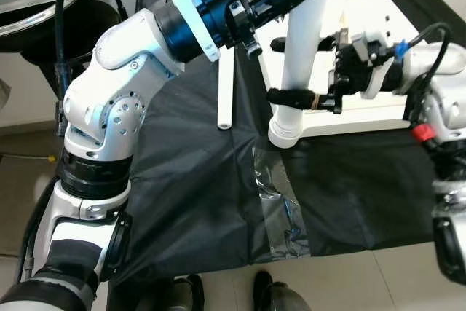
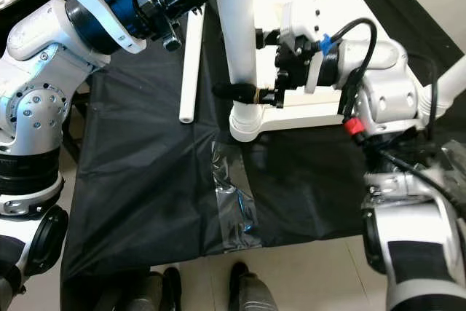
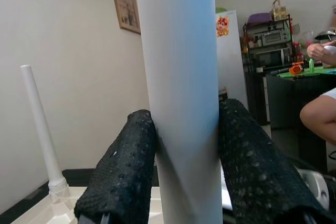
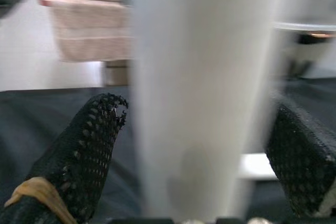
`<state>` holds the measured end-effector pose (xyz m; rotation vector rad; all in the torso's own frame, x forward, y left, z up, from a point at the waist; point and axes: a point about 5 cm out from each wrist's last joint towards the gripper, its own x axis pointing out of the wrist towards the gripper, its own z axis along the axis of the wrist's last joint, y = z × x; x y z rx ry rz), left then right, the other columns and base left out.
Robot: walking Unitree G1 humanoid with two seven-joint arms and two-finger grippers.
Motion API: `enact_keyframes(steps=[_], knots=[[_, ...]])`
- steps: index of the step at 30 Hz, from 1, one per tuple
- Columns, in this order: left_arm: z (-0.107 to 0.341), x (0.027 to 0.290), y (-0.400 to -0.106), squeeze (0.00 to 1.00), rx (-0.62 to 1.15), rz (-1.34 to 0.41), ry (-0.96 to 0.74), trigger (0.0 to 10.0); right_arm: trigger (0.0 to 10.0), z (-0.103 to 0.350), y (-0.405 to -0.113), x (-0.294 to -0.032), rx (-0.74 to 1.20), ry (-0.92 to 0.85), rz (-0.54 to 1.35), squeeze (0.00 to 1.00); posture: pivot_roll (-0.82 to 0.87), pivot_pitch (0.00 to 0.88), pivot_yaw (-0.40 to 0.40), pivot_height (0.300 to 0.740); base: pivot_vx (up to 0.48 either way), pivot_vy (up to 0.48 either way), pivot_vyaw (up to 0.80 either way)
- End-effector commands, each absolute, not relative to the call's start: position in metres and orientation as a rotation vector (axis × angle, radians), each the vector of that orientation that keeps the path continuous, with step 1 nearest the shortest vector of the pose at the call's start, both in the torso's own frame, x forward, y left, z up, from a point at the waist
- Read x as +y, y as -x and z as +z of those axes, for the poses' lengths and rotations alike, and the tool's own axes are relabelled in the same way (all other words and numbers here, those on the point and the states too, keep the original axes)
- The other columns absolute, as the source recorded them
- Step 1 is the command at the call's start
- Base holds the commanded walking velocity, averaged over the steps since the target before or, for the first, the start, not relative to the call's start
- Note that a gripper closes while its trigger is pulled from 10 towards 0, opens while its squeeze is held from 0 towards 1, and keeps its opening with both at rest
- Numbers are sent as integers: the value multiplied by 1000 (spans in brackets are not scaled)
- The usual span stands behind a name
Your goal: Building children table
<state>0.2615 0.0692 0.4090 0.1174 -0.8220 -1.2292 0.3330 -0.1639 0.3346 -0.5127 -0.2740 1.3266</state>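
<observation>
Leg [image 1: 302,49] is held upright at the tabletop [image 1: 364,111] corner, clamped high by the left hand [image 3: 184,166]; the right hand [image 4: 202,145] straddles it loosely below. Cross-threading is risked if tilted.

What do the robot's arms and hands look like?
Both arms are chunky silver and white with black joint rings. The left hand has two fat black dotted fingers. The right hand has a tan band on one finger, a black cable, a blue bit and a red knob.
</observation>
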Motion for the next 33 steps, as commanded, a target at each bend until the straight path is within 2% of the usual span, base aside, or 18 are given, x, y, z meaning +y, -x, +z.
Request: enact_keyframes(steps=[1,2,3,5,6,19,20,22,23,30,33], knots=[[398,65,-261,0,-749,-1274,-131,0,10000,328,-330,-156,-281,511,1376,0,25,270,27,740,0,0,0],[398,65,-261,0,-749,-1274,-131,0,10000,328,-330,-156,-281,511,1376,0,25,270,27,740,0,0,0],[399,64,-259,0,-750,-1279,-132,0,8627,326,-331,-153,-281,507,1382,0,27,269,29,740,0,0,0],[399,64,-257,0,-751,-1281,-132,0,8627,325,-331,-152,-281,504,1384,0,27,269,29,740,0,0,0],[403,63,-253,0,-756,-1287,-133,0,0,325,-333,-151,-282,519,1385,0,28,266,29,740,0,0,0],[402,57,-255,0,-750,-1281,-151,0,0,333,-332,-158,-268,573,1380,0,17,266,24,740,0,0,0],[404,58,-255,51,-758,-1264,-146,1020,0,335,-335,-157,-290,575,1335,0,14,264,22,740,0,0,0],[405,58,-256,51,-761,-1252,-138,1020,0,337,-336,-156,-302,575,1316,0,14,264,22,740,0,0,0],[407,59,-256,1000,-755,-1249,-113,10000,0,338,-338,-155,-317,561,1293,0,13,264,23,740,0,0,0],[410,67,-258,1000,-754,-1219,-37,10000,0,343,-340,-154,-360,509,1233,0,13,268,21,740,0,0,0],[417,91,-260,1000,-772,-1150,114,10000,0,347,-341,-164,-404,405,1157,0,11,272,19,740,0,0,0]])
